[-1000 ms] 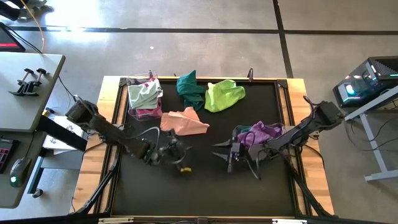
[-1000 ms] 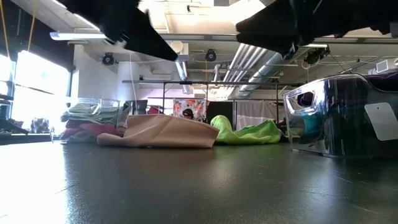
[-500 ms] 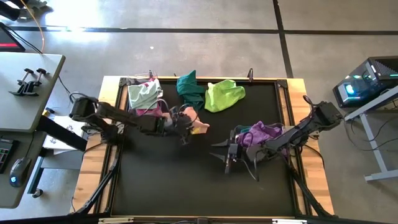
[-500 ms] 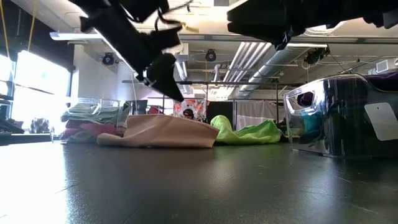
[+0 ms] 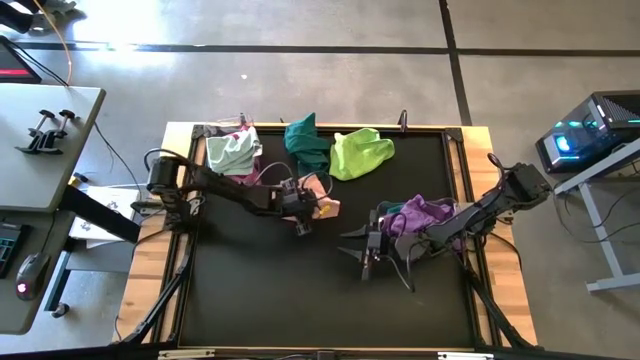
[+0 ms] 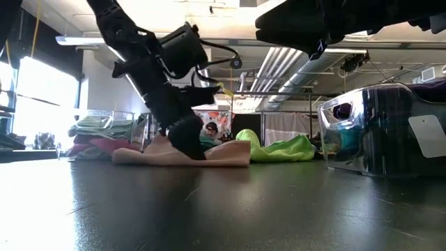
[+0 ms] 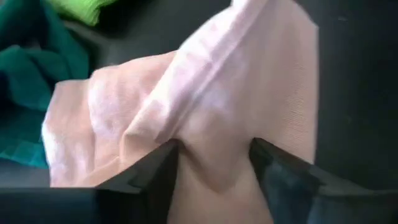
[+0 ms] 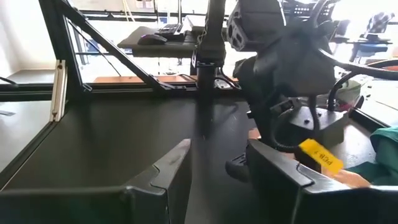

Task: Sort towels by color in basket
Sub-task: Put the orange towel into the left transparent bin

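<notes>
We place the left end effector (image 5: pixel 301 208) directly on the peach towel (image 5: pixel 322 206), which serves as our landmark. In the left wrist view its two fingers (image 7: pixel 155 171) stand apart, pressed down into the cloth with a raised fold between them; nothing is gripped yet. The peach towel (image 7: pixel 186 118) lies flat on the table (image 5: pixel 260 300), near its middle.

Just behind the peach towel lie the teal towel (image 5: pixel 305 145) and the lime towel (image 5: pixel 360 152). To its left stands a clear basket (image 5: pixel 232 158) holding a mint towel (image 5: pixel 233 150) over a magenta one. To its right stands a second basket (image 6: pixel 376 132) holding a purple towel (image 5: pixel 425 212).

The right end effector (image 5: pixel 362 250) hovers with fingers spread and empty, in front of and to the right of the peach towel, beside the purple towel's basket.

We judge the step in hand to be the pick of the peach towel. The next move calls for closing on the fold, then lifting clear before carrying it to a basket.
</notes>
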